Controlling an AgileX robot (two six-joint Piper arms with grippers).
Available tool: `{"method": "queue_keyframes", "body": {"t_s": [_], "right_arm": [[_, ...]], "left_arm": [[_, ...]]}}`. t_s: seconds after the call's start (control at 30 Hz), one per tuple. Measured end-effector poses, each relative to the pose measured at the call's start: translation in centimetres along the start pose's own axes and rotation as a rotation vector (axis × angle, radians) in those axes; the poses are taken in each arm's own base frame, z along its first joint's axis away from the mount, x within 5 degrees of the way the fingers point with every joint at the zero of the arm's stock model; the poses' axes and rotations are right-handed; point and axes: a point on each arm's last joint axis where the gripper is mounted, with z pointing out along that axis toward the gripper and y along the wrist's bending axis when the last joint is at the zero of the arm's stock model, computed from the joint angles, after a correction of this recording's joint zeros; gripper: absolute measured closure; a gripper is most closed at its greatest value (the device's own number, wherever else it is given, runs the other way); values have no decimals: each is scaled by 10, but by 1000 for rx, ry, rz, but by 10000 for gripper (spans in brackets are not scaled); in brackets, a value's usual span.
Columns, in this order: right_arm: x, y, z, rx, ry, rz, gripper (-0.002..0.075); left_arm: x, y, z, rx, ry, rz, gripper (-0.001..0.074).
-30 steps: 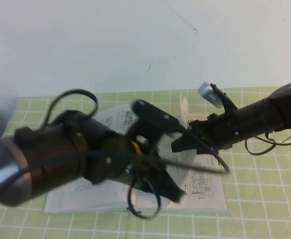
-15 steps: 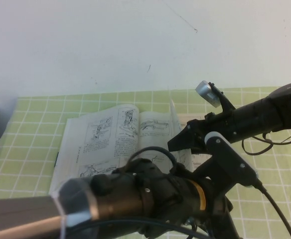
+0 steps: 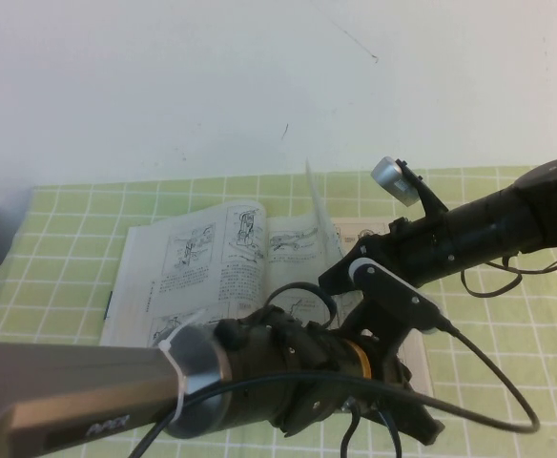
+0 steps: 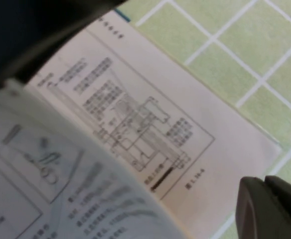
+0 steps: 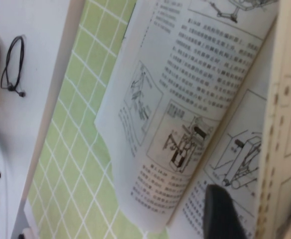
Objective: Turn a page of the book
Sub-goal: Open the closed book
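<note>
1. Right gripper [image 3: 340, 277] sits over the book's [image 3: 212, 262] right half with the page [image 3: 321, 215] between its spread fingers; whether they pinch it I cannot tell.
2. That page stands nearly upright just right of the book's spine, higher than half a second ago.
3. Left gripper [image 3: 407, 420] hangs over the book's near right corner; its fingers are shut on nothing.
4. Since a second ago the left arm has dropped toward the near edge, uncovering the book's left-hand page.
5. Book lies open on the green-checked counter [image 3: 69, 248].
</note>
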Motion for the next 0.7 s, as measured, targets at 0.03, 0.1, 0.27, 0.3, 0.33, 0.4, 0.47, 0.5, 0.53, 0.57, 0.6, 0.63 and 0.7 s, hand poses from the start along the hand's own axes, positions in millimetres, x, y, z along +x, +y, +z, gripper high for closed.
{"method": "queue_keyframes", "body": {"t_s": [0.03,0.1,0.27,0.3,0.33,0.4,0.47,0.5,0.53,0.57,0.6,0.63,0.7], "right_arm": [[0,0,0,-1,1,-7,392],[0,0,0,-3,2,-17,392],[1,2,0,-17,12,-25,392],[1,2,0,-19,13,-25,392],[1,2,0,-21,14,-27,392],[2,2,0,-27,19,-27,392],[2,3,0,-33,23,-27,392],[2,3,0,-36,25,-27,392],[2,3,0,-36,25,-27,392],[2,4,-1,-36,23,-29,392],[2,5,-2,-38,22,-32,391],[1,8,-3,-40,20,-38,392],[-1,14,-7,-39,12,-61,392]], "left_arm": [[0,2,1,-3,1,-18,737],[-1,6,0,-11,-4,-70,737],[-2,20,1,-36,-8,-191,737],[-2,22,1,-40,-6,-202,737],[-2,24,1,-43,-3,-213,737],[0,26,1,-49,11,-223,737],[1,26,1,-52,24,-224,737],[1,26,1,-53,29,-224,737],[2,26,1,-54,34,-224,737],[2,26,1,-55,38,-224,737],[2,26,1,-55,40,-224,737],[3,26,1,-56,45,-224,737],[3,26,1,-57,49,-224,737]]}}
